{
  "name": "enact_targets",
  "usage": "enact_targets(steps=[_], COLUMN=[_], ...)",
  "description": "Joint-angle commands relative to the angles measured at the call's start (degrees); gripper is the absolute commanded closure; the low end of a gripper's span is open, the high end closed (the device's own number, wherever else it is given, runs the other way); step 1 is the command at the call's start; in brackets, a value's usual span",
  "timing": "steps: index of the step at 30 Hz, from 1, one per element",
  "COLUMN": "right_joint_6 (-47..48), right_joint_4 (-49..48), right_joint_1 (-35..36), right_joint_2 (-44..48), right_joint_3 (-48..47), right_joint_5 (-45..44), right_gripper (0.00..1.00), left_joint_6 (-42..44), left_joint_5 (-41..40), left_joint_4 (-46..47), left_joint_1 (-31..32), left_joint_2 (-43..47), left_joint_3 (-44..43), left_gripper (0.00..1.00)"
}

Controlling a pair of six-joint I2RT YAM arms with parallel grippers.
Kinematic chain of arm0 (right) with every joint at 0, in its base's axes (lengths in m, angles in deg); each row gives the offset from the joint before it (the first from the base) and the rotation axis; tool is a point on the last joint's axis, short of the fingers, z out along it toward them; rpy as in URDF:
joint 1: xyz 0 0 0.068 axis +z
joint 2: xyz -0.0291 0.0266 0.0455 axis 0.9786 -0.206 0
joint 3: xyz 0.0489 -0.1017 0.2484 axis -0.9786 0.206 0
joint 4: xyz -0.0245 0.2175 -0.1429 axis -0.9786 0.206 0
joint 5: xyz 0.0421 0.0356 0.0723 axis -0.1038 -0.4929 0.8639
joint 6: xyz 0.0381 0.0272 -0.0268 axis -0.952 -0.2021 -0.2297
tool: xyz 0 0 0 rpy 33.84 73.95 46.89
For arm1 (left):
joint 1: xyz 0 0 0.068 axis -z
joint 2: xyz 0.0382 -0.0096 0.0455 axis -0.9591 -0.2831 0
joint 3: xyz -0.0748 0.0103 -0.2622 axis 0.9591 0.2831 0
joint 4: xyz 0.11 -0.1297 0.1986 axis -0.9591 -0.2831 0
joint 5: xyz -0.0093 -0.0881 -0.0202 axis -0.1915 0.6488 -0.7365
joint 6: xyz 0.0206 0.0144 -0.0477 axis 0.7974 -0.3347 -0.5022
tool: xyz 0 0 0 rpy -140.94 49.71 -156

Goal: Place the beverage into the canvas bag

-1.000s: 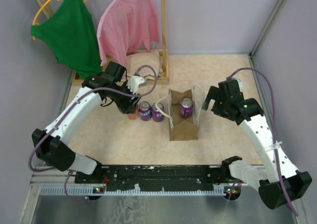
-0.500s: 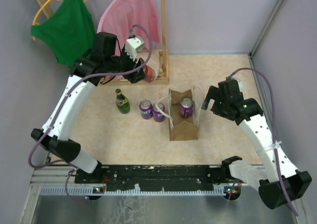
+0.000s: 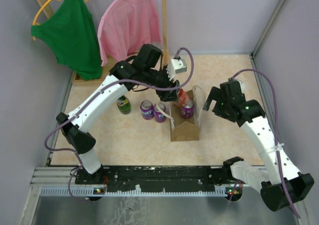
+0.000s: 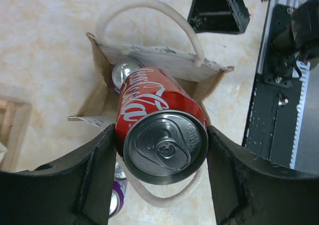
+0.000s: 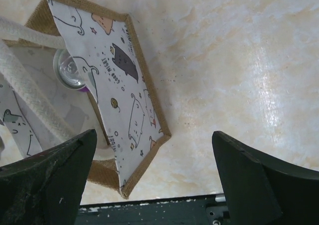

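Left gripper (image 4: 162, 140): clamped on red cola can (image 4: 149, 98) | can axis tilted, base aimed at the mouth of the canvas bag (image 4: 159, 60) just below, mid-surface | right gripper (image 5: 154, 160): spread, empty, beside the bag's right wall | judgement: left arm delivers.

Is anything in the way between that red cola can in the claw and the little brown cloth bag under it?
Nothing visible does. The left gripper holds the red cola can right over the tan canvas bag, above its open mouth. One silver-topped can already stands inside, at one end, leaving room beside it.
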Motion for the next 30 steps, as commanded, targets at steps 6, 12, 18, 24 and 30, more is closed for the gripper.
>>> enact_targets(steps=[6, 12, 18, 24, 30], right_joint_6=[-1.28, -1.42, -1.05, -0.89, -0.8], right_joint_4=[-0.19, -0.9, -0.45, -0.39, -0.68], right_joint_1=[-0.52, -0.54, -0.51, -0.52, -0.55], right_joint_2=[3.09, 2.88, 2.88, 2.72, 2.22], right_joint_3=[1.57, 1.81, 1.58, 1.41, 1.33], right_joint_5=[-0.56, -0.1, -0.38, -0.46, -0.42], right_gripper=[0.01, 0.01, 0.01, 0.01, 0.01], left_joint_6=[7.31, 6.28, 7.61, 9.05, 10.18], left_joint_5=[3.38, 3.11, 1.81, -0.17, -2.2], left_joint_4=[-0.1, 4.08, 4.84, 5.92, 5.96], left_joint_1=[0.93, 1.8, 1.99, 2.0, 1.95], left_joint_2=[1.41, -0.79, -4.0, -5.07, -5.81], left_joint_3=[5.36, 6.61, 7.02, 9.92, 11.04], left_gripper=[1.0, 1.0, 1.0, 1.0, 1.0])
